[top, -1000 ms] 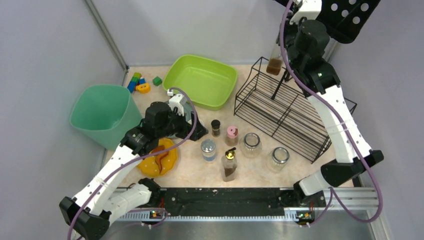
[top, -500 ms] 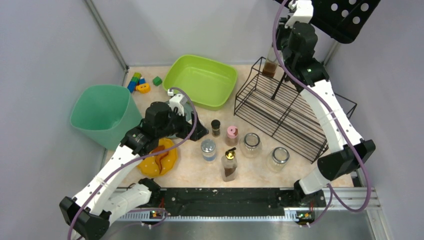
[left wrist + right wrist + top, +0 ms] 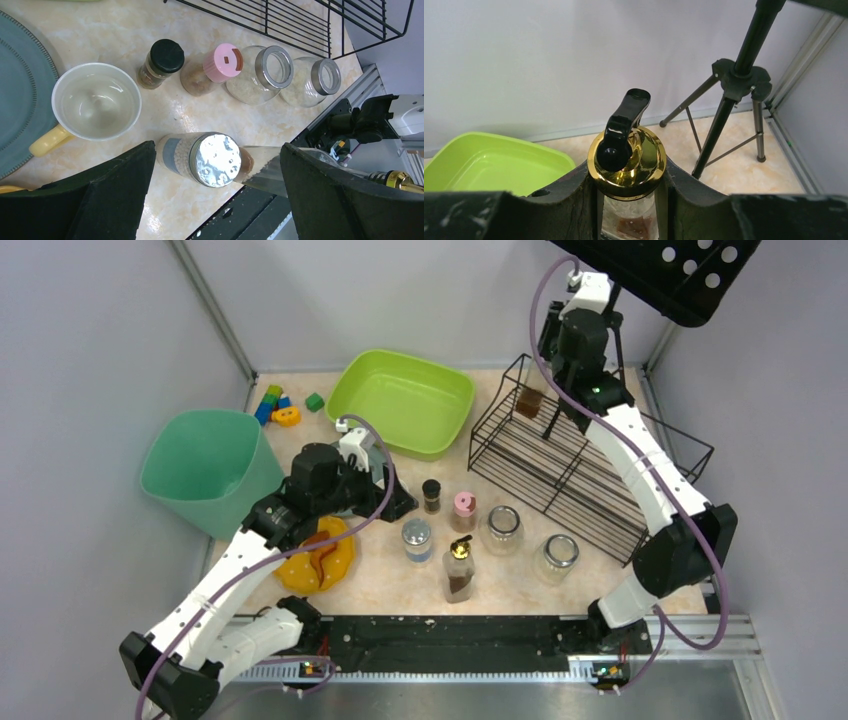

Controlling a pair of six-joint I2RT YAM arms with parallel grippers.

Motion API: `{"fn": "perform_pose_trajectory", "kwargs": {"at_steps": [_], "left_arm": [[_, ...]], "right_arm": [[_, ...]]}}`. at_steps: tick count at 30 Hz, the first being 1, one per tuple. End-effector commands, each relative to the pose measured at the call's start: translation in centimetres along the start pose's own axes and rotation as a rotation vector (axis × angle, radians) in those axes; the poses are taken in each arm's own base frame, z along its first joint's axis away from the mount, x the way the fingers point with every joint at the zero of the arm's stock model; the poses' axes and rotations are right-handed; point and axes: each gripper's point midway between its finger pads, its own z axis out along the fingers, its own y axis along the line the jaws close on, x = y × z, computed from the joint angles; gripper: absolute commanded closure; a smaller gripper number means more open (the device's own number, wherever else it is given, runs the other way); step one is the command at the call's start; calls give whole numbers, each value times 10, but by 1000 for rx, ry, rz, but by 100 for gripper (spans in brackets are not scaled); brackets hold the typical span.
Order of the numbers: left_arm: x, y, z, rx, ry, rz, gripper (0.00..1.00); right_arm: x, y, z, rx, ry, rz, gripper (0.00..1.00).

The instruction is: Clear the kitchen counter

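The kitchen counter [image 3: 390, 575] carries a row of jars. My right gripper [image 3: 545, 390] hangs above the back left corner of the black wire rack [image 3: 570, 465], shut on a glass bottle [image 3: 528, 400] of brown sauce. In the right wrist view its gold cap [image 3: 628, 160] with a black spout sits between my fingers. My left gripper [image 3: 385, 490] is open and holds nothing. In the left wrist view it [image 3: 217, 147] hovers over a silver-lidded jar [image 3: 216, 159], with a white cup [image 3: 95, 102] to the left.
On the counter stand a black-capped spice jar [image 3: 431, 495], a pink-lidded jar [image 3: 464, 510], two lidded glass jars [image 3: 502, 528] [image 3: 556, 557] and a second gold-capped bottle [image 3: 459, 570]. Green basin [image 3: 405, 400], teal bin [image 3: 205, 470], yellow plate [image 3: 320, 555] and toy blocks [image 3: 275, 405] lie left.
My right arm has swung left and lowered, carrying the sauce bottle to the rack's back left corner. The left arm has not moved.
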Motion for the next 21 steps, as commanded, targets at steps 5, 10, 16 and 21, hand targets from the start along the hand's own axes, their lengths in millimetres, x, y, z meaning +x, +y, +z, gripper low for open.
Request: {"fn": "perform_pose_trajectory", "kwargs": {"at_steps": [5, 10, 16, 21], "left_arm": [[-8, -2, 5, 20, -33, 11, 1], [-6, -1, 6, 15, -28, 8, 2], [-6, 0, 6, 12, -27, 8, 2], [-6, -1, 6, 12, -28, 9, 1]], "right_arm": [[-29, 6, 13, 6, -151, 127, 100], [-18, 6, 17, 19, -146, 108, 100], [-20, 11, 14, 23, -163, 55, 100], [-34, 16, 6, 39, -196, 21, 100]]}}
